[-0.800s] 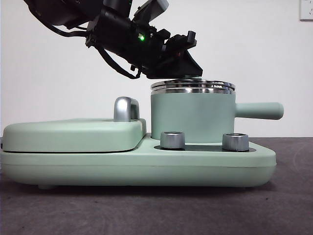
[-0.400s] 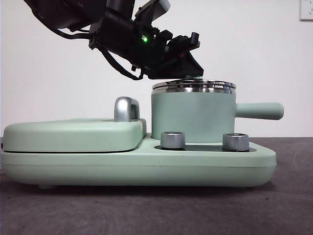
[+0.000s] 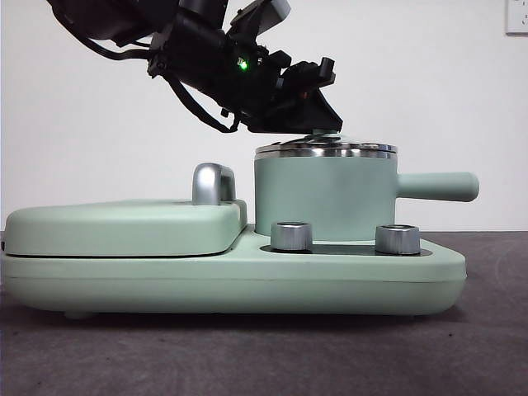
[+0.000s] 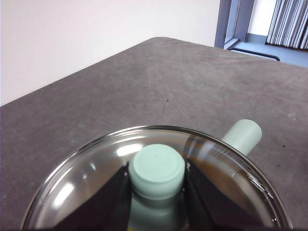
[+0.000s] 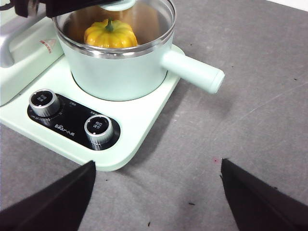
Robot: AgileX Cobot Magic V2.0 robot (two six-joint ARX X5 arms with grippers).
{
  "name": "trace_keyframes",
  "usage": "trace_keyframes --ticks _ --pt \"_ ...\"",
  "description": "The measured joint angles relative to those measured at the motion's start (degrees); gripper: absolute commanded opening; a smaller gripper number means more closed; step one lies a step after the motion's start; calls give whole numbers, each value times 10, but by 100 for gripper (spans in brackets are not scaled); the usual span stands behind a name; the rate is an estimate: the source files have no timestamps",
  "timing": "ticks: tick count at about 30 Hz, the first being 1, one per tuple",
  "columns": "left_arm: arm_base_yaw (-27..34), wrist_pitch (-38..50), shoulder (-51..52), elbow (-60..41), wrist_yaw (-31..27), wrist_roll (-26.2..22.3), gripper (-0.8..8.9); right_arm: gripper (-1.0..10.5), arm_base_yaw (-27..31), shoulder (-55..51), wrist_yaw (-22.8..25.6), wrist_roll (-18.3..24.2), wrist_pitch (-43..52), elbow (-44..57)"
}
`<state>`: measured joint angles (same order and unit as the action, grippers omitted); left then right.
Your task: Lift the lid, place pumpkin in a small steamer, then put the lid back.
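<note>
Inside, one pumpkin (image 5: pixel 110 33) under one lid (image 5: pixel 144 21).

1 lid (image 4: pixel 86 183), 1 pumpkin (image 5: pixel 110 33) (inside), 2 knobs (image 5: pixel 98 130).

We see the small steamer (image 3: pixel 322 198) closed from above: the lid (image 3: pixel 326 149) sits on its rim and the left gripper (image 3: pixel 326 130) clamps the knob (image 4: pixel 158 169), filling the space over it. Beside the steamer, the chrome handle (image 3: pixel 212 183) rises close by. In front stand 2 silver knobs (image 3: pixel 291 236). Beyond the steamer's side handle (image 3: pixel 437 186) the table (image 5: pixel 250 110) lies open.
</note>
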<state>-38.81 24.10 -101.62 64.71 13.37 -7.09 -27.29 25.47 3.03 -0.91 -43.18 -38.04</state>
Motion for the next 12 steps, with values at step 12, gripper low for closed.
trace_keyframes --ticks 12 --pt "0 -5 1 1 0 -8 224 400 0 0 0 0 0 0"
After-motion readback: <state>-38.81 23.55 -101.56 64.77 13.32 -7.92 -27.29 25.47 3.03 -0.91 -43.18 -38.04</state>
